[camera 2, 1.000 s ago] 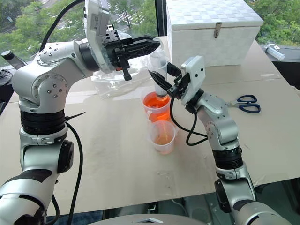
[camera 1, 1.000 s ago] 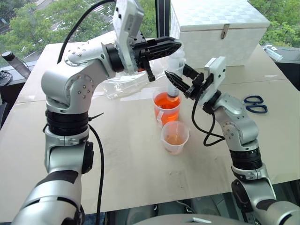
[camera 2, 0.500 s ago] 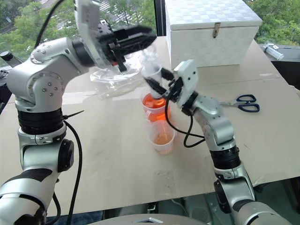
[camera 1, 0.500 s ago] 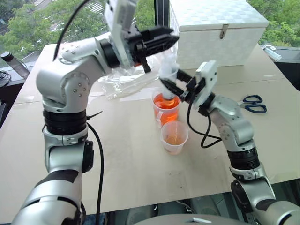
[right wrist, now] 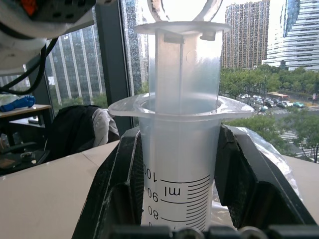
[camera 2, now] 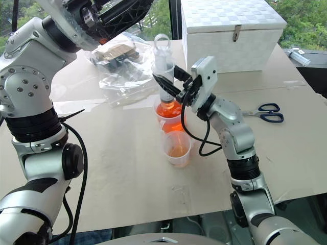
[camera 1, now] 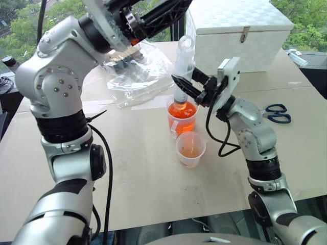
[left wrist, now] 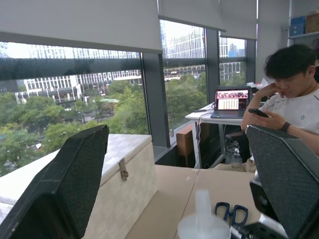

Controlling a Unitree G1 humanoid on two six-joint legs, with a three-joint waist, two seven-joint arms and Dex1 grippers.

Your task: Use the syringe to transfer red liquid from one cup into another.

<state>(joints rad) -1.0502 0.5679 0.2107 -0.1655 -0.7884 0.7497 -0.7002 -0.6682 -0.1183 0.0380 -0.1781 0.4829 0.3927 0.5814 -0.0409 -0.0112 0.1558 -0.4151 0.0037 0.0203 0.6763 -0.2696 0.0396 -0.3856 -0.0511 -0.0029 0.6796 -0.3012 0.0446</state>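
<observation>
The syringe (camera 1: 182,69) stands nearly upright with its narrow tip down in the vivid orange-red cup (camera 1: 181,118), which holds the red liquid (camera 1: 182,109) and has a white tab on its side. My right gripper (camera 1: 190,87) is shut on the clear barrel (right wrist: 179,169) just under its flange. The white plunger (right wrist: 183,55) sticks up out of the barrel, its ring on top. My left gripper (camera 1: 173,7) is open, up above the plunger and apart from it, its fingers (left wrist: 75,184) spread wide. The pale frosted cup (camera 1: 190,149) stands just in front of the red one.
A white box (camera 1: 240,30) stands at the back of the table. Blue-handled scissors (camera 1: 276,113) lie at the right. A crumpled clear plastic bag (camera 1: 135,76) lies behind the cups at the left. A seated person (left wrist: 294,104) shows beyond the table.
My left gripper has opened and risen up and away from the top of the syringe. The plunger now stands clear above the barrel. My right gripper still holds the syringe in the red cup.
</observation>
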